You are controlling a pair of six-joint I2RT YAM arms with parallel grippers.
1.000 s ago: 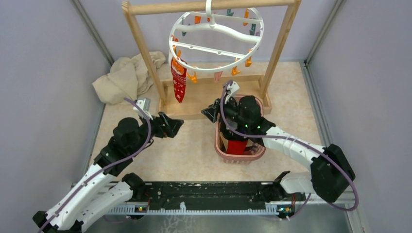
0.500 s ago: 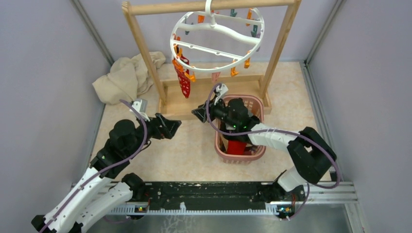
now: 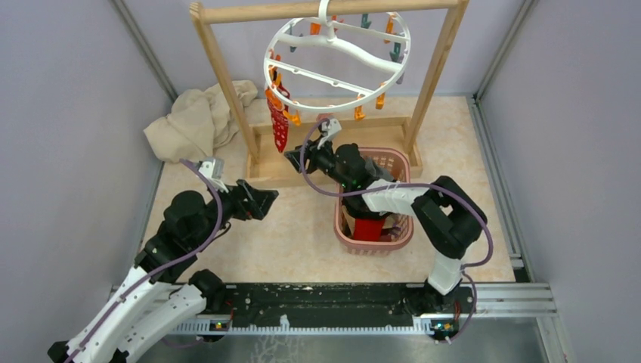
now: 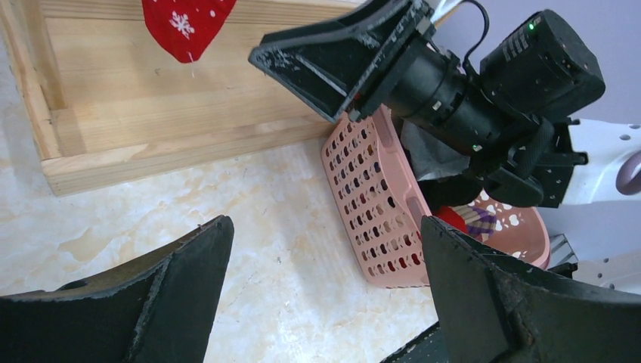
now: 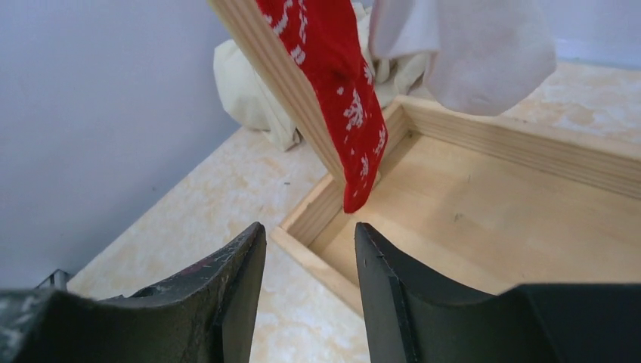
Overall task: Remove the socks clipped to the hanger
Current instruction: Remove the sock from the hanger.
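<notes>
The white ring hanger (image 3: 336, 64) hangs by its hook from the wooden rack's top bar, with orange and teal clips around its rim. One red sock with a white pattern (image 3: 280, 125) (image 5: 340, 91) (image 4: 185, 23) dangles from a clip on its left side. A pale pink clip hangs beside it. My right gripper (image 3: 291, 157) (image 5: 310, 231) is open and empty, just below and short of the red sock's toe. My left gripper (image 3: 264, 198) (image 4: 325, 223) stands wide open over the floor, in front of the rack base.
The wooden rack (image 3: 227, 83) has a low tray-like base (image 5: 484, 219). A pink lattice basket (image 3: 401, 162) (image 4: 370, 204) on the right holds a red sock (image 4: 453, 219) and other socks. A beige cloth (image 3: 196, 117) lies at the back left. Grey walls close in on both sides.
My right gripper has swung left and back from over the basket to just under the red sock, its jaws narrowing slightly. The hanger has swayed a little. The left gripper drifted slightly toward the near side.
</notes>
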